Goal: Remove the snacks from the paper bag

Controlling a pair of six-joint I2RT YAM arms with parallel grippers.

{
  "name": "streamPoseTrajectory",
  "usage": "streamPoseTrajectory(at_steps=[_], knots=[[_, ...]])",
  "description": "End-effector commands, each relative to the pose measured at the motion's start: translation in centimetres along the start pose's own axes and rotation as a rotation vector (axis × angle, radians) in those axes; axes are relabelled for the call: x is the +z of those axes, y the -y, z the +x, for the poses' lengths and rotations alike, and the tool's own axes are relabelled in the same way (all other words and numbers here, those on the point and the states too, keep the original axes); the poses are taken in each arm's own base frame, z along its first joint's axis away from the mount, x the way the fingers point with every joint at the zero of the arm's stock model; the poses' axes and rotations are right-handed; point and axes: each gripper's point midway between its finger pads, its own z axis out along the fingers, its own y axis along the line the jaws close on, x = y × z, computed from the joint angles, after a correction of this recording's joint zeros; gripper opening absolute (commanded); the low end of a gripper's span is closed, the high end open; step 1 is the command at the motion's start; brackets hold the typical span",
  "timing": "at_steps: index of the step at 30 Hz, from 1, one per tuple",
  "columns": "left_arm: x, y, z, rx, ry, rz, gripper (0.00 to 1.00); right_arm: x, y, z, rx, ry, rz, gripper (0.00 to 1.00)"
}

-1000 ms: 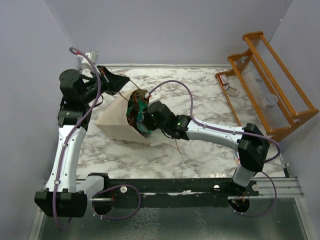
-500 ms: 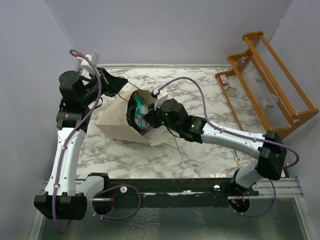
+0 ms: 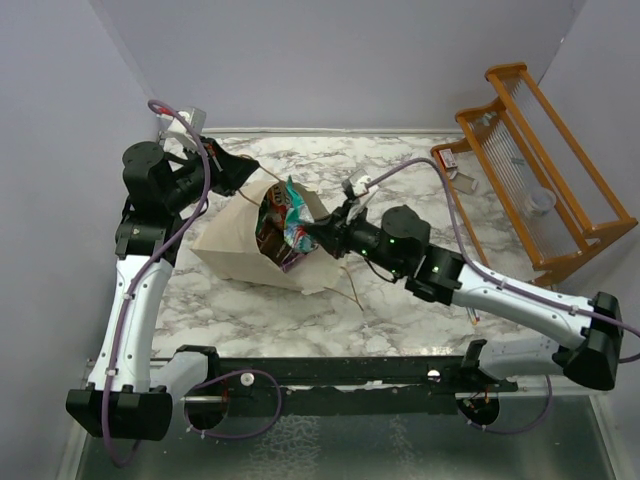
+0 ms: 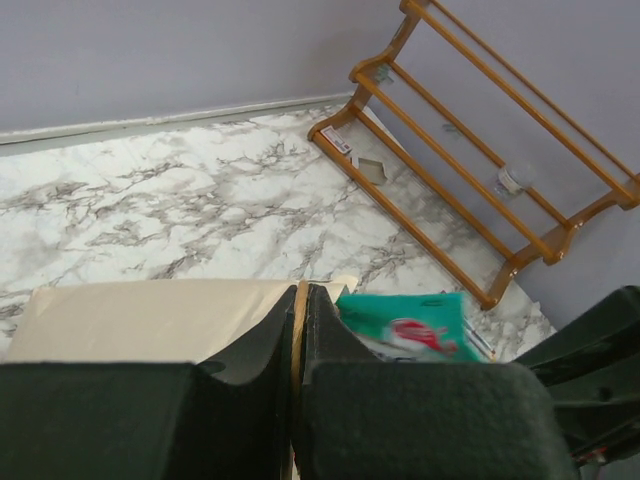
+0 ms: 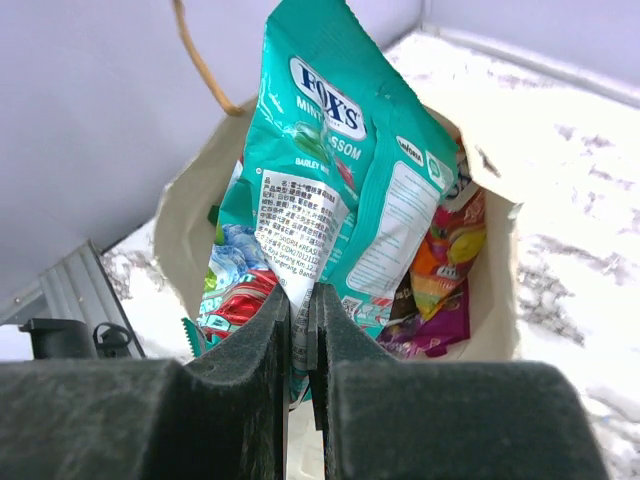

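Right wrist: green bag (image 5: 330, 170) (in right hand (image 5: 302, 310)) sticks lengthwise from paper bag (image 5: 495, 280).

Teal packet (image 5: 330, 170), beige bag (image 3: 232, 245)

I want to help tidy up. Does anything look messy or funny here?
The paper bag lies tipped over on the table, its mouth crumpled. A green packet sticks partly out, pinched by the right gripper.

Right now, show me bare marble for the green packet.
Far patch between paper bag and wooden rack is bare; so is the near strip before the bag. Crowded at its mouth, where right pincer grips green packet.
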Motion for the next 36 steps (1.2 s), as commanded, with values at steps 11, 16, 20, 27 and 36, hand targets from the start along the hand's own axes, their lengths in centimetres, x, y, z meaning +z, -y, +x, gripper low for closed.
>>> streamPoseTrajectory(at_steps=[11, 16, 20, 27, 36], knots=[[-0.1, 0.4, -1.0, 0.092, 0.009, -0.018, 0.04, -13.7, 12.7, -4.5, -0.091, 0.368, 0.647, 0.01], [-0.2, 0.3, -1.3, 0.099, 0.022, -0.034, 0.10, -15.4, 17.0, -0.3, -0.135, 0.273, 0.947, 0.01], [-0.3, 0.2, -1.3, 0.094, 0.037, -0.039, 0.11, -14.3, 20.2, 4.4, -0.121, 0.129, 1.057, 0.01], [-1.0, 1.1, -1.6, 0.108, 0.045, -0.027, 0.05, -14.4, 28.2, 11.1, -0.076, -0.217, 1.272, 0.01], [-1.0, 2.2, 0.0, 0.121, 0.012, 0.056, 0.06, -15.2, 32.5, 16.5, -0.149, -0.527, 1.515, 0.01]])
